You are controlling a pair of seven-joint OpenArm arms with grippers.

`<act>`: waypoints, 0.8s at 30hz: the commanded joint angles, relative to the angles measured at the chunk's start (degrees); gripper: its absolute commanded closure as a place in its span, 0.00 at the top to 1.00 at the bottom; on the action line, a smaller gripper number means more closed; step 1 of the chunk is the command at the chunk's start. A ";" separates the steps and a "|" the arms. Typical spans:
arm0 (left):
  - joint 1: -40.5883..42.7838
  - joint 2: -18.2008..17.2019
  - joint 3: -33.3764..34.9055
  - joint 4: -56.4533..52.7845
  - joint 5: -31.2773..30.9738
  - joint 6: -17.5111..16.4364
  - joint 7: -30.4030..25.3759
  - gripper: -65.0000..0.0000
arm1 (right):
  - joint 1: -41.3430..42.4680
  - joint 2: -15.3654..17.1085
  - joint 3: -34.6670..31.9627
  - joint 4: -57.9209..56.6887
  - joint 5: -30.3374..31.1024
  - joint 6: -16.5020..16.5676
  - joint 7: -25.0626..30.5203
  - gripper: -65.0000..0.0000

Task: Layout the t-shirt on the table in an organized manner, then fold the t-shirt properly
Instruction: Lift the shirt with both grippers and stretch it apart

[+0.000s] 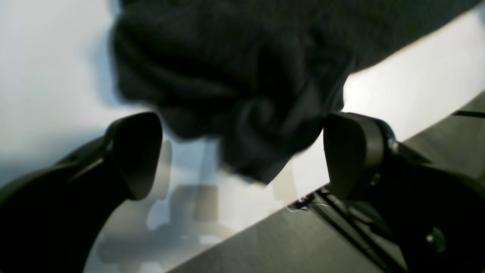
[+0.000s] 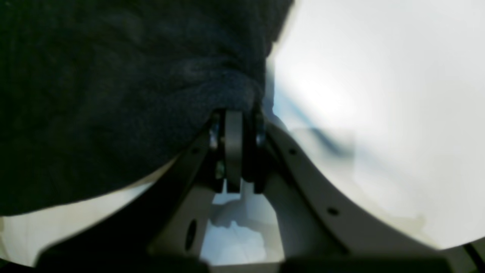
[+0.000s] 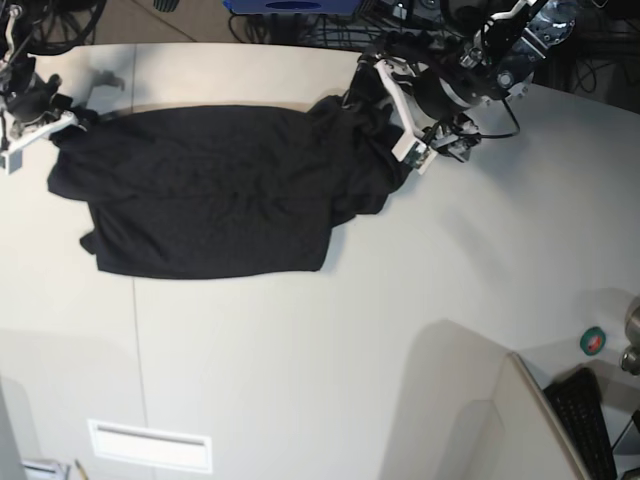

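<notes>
Base view: the black t-shirt (image 3: 210,195) lies on the table (image 3: 330,350), right claw (image 3: 62,120) clamped on one edge, left claw (image 3: 385,115) spread apart at the opposite edge.

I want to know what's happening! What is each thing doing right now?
Black cloth t-shirt: spread on the table, bunched at one end.
Left gripper: open, cloth between its fingers, not pinched.
Right gripper: shut on the t-shirt's edge.
Off-white smooth table: holds the t-shirt.
</notes>
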State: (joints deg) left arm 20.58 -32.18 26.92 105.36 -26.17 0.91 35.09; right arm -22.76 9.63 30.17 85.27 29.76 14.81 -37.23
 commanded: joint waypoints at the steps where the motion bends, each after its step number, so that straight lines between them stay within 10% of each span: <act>1: 1.09 -1.44 -0.24 1.41 -0.07 -0.25 -1.90 1.00 | 0.30 0.97 0.55 0.22 0.35 0.27 0.79 0.00; 11: 7.25 -8.12 -0.24 2.37 -0.07 -0.25 -7.18 0.97 | 0.48 1.14 0.64 -0.40 0.35 0.27 0.79 0.00; 17: 7.42 -8.56 -0.41 -5.36 -0.51 -0.25 -7.27 0.07 | -0.40 1.14 0.55 2.86 0.35 0.44 0.79 0.11; 20: 7.33 -5.66 -4.63 -7.65 -0.60 -0.25 -7.44 0.00 | -1.63 1.14 0.55 7.16 0.35 0.53 0.79 0.42; 24: 7.25 1.02 -12.46 -5.98 -0.60 -0.60 -7.09 0.00 | -2.51 0.88 0.55 13.32 0.35 0.53 0.62 0.43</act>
State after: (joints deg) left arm 27.51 -30.37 14.59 98.48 -26.70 0.34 28.82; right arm -25.45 9.74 30.33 97.54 29.50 15.05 -37.67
